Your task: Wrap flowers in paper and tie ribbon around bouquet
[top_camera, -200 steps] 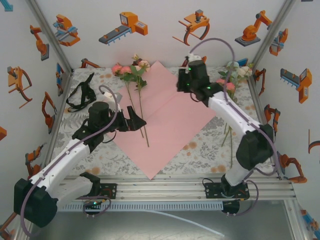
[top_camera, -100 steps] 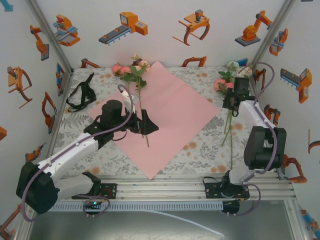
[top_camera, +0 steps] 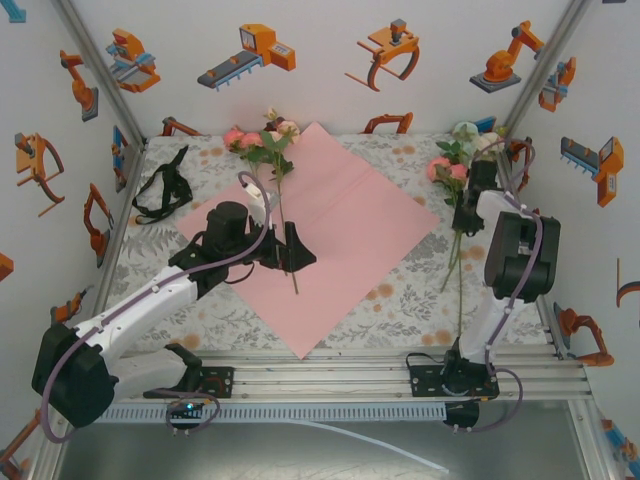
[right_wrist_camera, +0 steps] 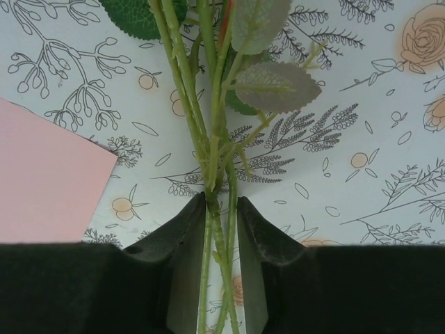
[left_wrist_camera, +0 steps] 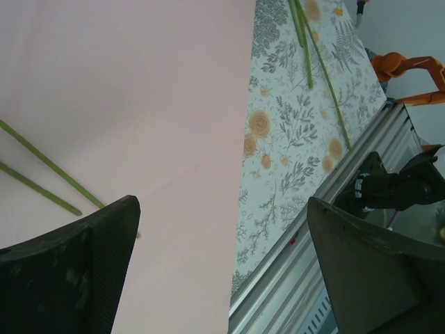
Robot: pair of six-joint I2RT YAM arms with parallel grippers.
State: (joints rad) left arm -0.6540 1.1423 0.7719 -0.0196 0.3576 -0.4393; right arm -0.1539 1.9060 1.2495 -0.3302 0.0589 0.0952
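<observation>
Right claw [right_wrist_camera: 221, 203] is pinching the flowers [right_wrist_camera: 214, 146] by their stalks, just right of the paper [top_camera: 345, 225]. Left claw [left_wrist_camera: 222, 209] is hanging wide open over the paper. I'm worrying: thin loose stalks may be slipping free on lifting, leaving one behind.

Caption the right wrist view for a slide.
Right pincer straddles green flower stems on floral tablecloth, pink paper corner at left.

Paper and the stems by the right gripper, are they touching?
Apart. Right wrist view shows bare tablecloth between the paper corner and the stems.
</observation>
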